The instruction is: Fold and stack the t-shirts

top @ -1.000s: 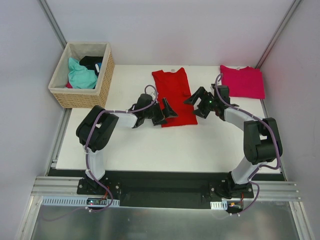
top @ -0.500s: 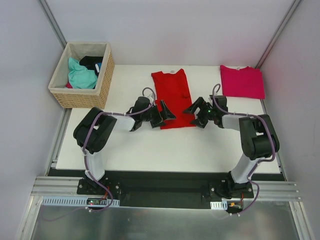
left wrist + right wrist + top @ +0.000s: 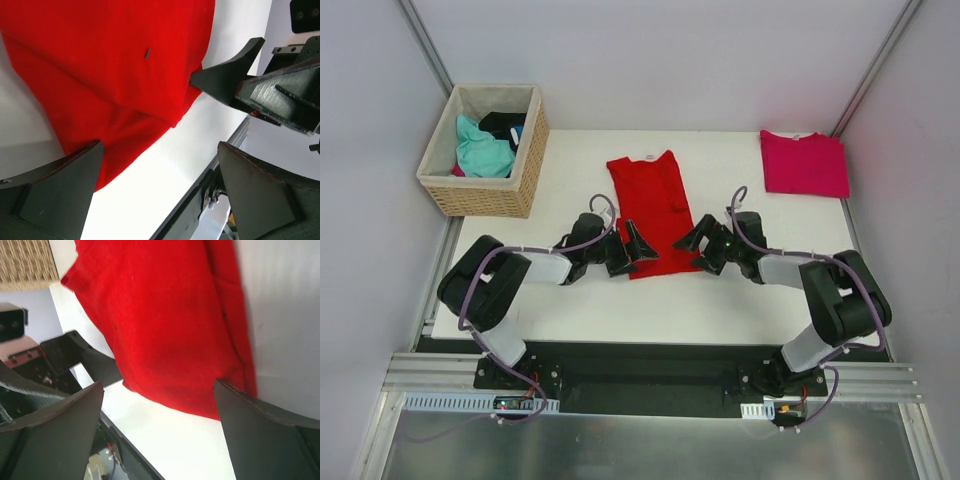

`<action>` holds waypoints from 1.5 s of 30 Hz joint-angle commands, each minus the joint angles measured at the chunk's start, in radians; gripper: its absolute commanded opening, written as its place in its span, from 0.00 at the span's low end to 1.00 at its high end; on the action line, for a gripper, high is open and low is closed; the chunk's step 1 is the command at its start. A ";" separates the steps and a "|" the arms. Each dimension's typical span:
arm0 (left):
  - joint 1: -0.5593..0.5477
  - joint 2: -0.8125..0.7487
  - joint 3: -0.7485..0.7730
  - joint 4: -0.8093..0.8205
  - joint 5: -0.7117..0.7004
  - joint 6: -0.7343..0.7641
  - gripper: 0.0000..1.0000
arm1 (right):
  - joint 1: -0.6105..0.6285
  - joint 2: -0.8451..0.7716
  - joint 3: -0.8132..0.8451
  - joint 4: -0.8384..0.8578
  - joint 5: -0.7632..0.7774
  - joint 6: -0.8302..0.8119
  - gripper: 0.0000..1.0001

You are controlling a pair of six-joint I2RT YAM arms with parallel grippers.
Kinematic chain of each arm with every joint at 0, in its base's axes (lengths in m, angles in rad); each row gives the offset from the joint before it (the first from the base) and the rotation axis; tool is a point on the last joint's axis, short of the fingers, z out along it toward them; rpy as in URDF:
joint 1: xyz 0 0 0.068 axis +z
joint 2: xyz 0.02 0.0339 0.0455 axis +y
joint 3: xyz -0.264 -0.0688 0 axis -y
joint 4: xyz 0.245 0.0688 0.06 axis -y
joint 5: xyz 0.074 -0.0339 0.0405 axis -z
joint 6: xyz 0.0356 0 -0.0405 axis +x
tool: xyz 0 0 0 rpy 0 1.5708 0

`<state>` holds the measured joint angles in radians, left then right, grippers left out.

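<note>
- Left gripper (image 3: 626, 251) has its jaws spread wide and clamps nothing. It sits low over the table (image 3: 720, 295) at the near left corner of the red t-shirt (image 3: 650, 200).
- In the left wrist view, the near hem of the red t-shirt (image 3: 100, 65) lies in the gap of the left gripper (image 3: 160, 146). One finger (image 3: 60, 190) overlaps the cloth edge, but I cannot tell whether it presses on it.
- Right gripper (image 3: 702, 243) is likewise wide open and holds nothing. It sits at the near right corner of the same shirt, facing the left one.
- In the right wrist view, the red t-shirt (image 3: 165, 320) reaches down between the fingers of the right gripper (image 3: 159, 386), and its hem runs against the right-hand finger (image 3: 260, 425).
- Folded into a narrow lengthwise strip, the red t-shirt lies flat mid-table with its collar at the far end, leaning a little to the left.
- A pink t-shirt (image 3: 804, 163) lies folded flat at the far right corner of the table, well apart from both arms.
- A wicker basket (image 3: 485, 198) stands at the far left with teal and dark cloth inside.
</note>
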<state>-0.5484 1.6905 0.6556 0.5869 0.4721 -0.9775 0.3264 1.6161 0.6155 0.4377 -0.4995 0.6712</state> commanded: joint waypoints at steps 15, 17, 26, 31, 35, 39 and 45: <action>-0.007 -0.268 -0.142 -0.190 -0.056 0.053 0.99 | 0.313 -0.272 -0.134 -0.277 0.309 -0.004 0.97; -0.016 -0.311 -0.169 -0.211 -0.066 0.049 0.99 | 0.316 -0.289 -0.155 -0.277 0.317 0.002 0.97; -0.056 -0.417 -0.226 -0.252 -0.108 0.039 0.99 | 0.352 -0.369 -0.163 -0.343 0.368 -0.004 0.97; -0.088 -0.450 -0.159 -0.363 -0.157 0.083 0.99 | 0.385 -0.473 -0.056 -0.531 0.447 -0.070 0.97; -0.090 -0.456 -0.152 -0.400 -0.171 0.092 0.99 | 0.404 -0.597 0.047 -0.715 0.584 -0.156 0.97; -0.090 -0.466 -0.204 -0.404 -0.194 0.079 0.99 | 0.402 -0.700 0.038 -0.818 0.647 -0.194 0.97; -0.090 -0.447 -0.299 -0.317 -0.191 0.043 0.99 | 0.399 -0.765 -0.095 -0.817 0.645 -0.151 0.97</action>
<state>-0.6296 1.2476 0.4217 0.2230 0.3016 -0.9104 0.7261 0.8635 0.6048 -0.2932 0.1055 0.5156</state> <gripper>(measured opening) 0.991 0.969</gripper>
